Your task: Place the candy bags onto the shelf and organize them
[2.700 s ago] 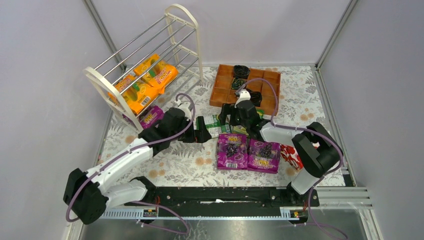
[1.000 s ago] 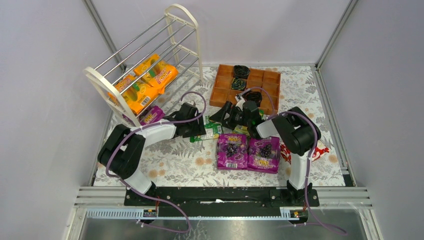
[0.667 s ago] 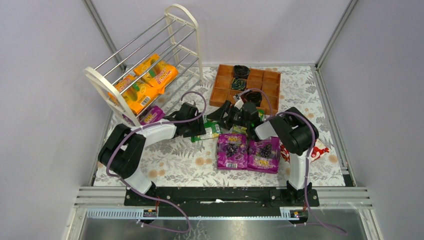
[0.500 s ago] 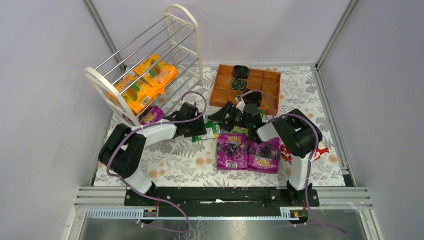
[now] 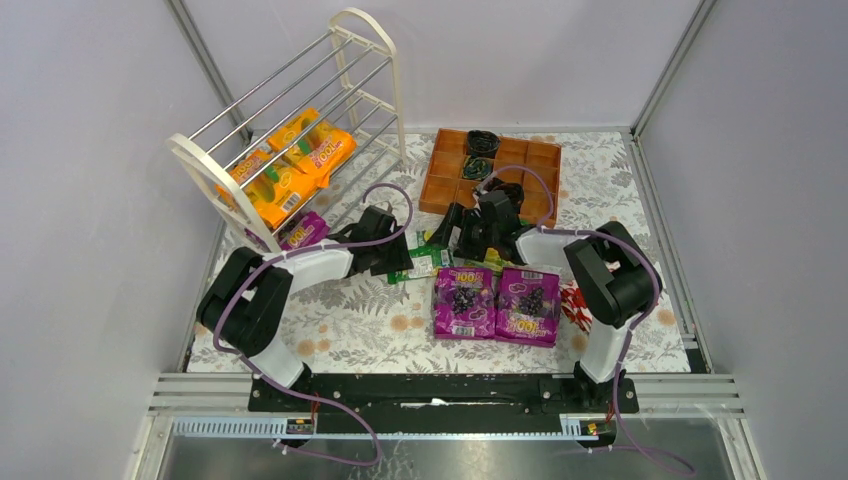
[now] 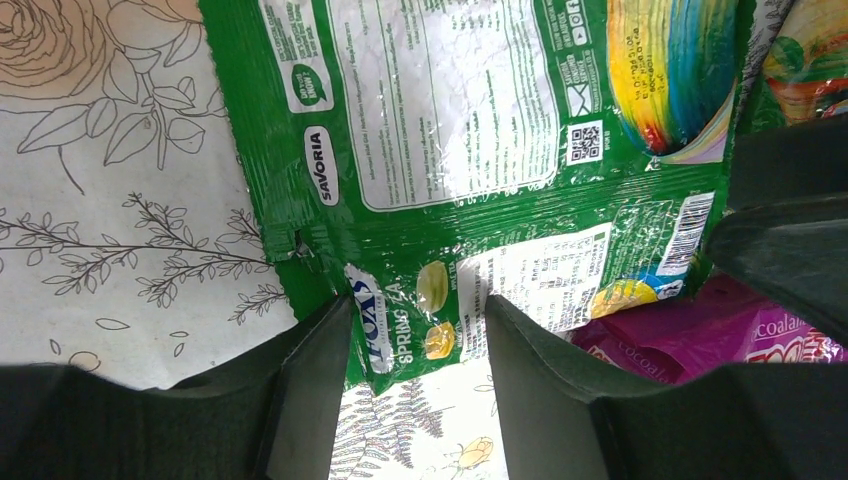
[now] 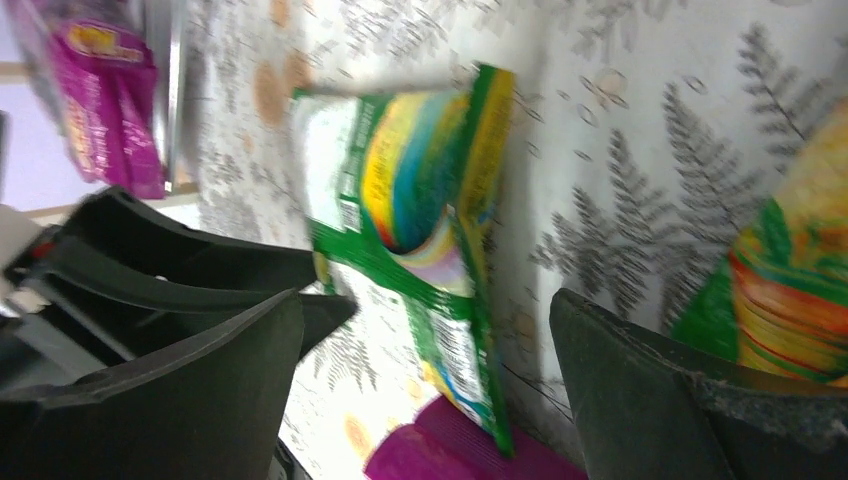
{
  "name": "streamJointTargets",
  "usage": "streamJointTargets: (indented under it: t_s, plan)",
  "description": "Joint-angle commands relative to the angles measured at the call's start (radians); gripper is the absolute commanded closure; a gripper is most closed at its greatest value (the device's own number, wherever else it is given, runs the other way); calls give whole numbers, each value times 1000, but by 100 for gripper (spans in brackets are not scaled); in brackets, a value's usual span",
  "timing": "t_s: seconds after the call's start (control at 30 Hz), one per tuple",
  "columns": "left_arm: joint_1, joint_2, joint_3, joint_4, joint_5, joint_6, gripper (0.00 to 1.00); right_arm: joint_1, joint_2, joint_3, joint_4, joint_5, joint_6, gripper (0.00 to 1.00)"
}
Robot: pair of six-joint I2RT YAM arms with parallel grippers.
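A glossy, crinkled green foil candy bag [image 6: 450,130] lies flat on the floral-printed surface [image 5: 350,320], right of the cream shelf [image 5: 212,168] with its thin silver rods. The left claw [image 6: 418,318], half open, straddles the bag's left edge; whether it grips is unclear. The right claw [image 7: 450,300] gapes wide and empty just beside it. Only the overhead view shows orange bags [image 5: 300,160] on the shelf and two purple grape-print bags [image 5: 495,305] lying nearer.

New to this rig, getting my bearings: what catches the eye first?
The cream shelf stands back left, orange bags on its rods. Two purple bags lie side by side at front centre. Behind them the left gripper and right gripper flank a green bag.
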Motion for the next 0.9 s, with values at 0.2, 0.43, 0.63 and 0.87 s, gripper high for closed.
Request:
streamJointTargets:
  t_s: [0.2, 0.43, 0.63, 0.87]
  plan:
    - [-4, 0, -40, 55, 35, -24, 47, -6, 131, 95, -38, -267, 40, 0]
    - [-6, -11, -48, 63, 40, -25, 48, 3, 87, 13, 227, -316, 202, 8]
    - [-6, -39, -58, 63, 39, -15, 48, 1, 42, -69, 386, -318, 262, 20]
    - [-6, -65, -66, 68, 44, -11, 48, 3, 122, -138, 747, -327, 476, 52]
